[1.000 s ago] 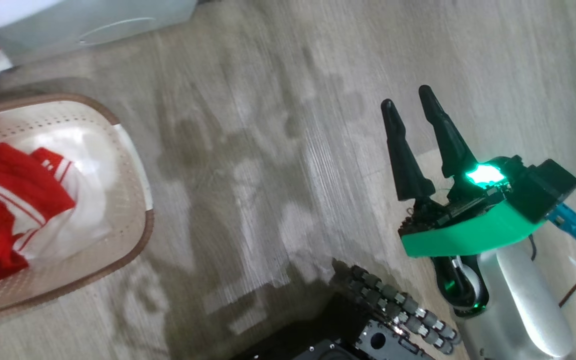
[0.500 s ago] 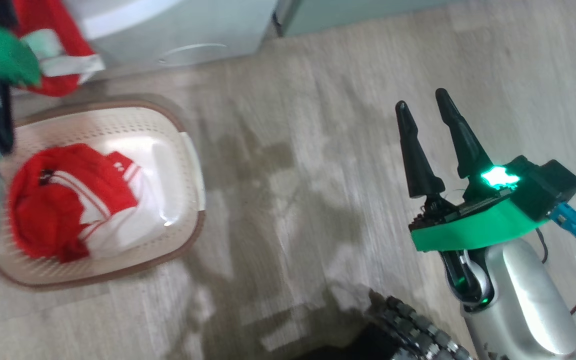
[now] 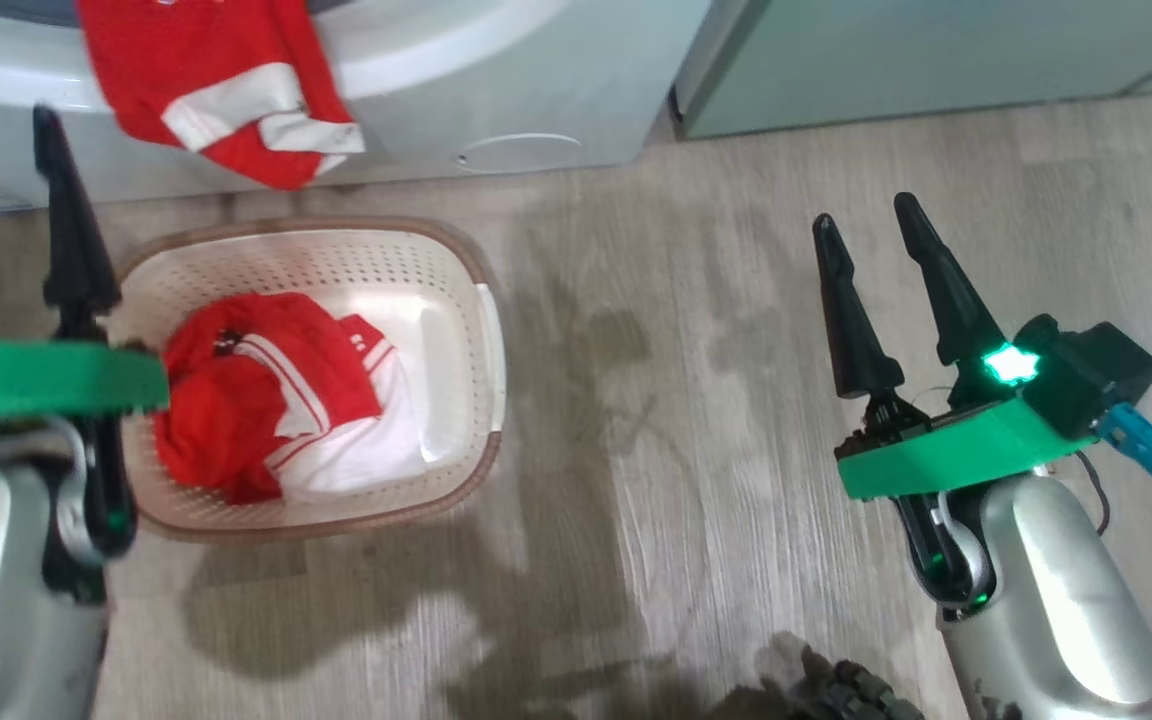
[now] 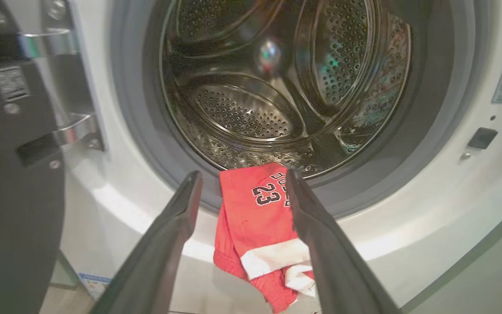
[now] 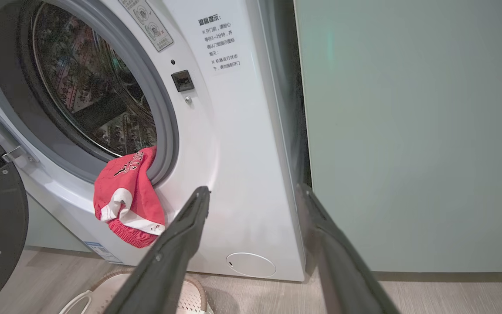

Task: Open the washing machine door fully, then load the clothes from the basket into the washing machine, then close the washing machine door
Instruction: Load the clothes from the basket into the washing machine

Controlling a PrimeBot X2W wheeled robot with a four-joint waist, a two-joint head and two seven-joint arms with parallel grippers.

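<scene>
Both jaws open and empty, red jersey (image 4: 255,218) draped over grey rubber gasket (image 4: 132,87), perforated cream basket (image 3: 336,265).

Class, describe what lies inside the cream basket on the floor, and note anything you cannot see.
Inside the basket lie crumpled red clothes with white stripes, bunched toward its left; its right side is bare. Whatever is beneath them is covered.

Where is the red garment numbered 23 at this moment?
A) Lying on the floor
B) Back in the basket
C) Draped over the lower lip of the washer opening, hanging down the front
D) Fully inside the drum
C: the red garment hangs over the lower lip of the washing machine opening, its white-trimmed end dangling down the white front.
</scene>
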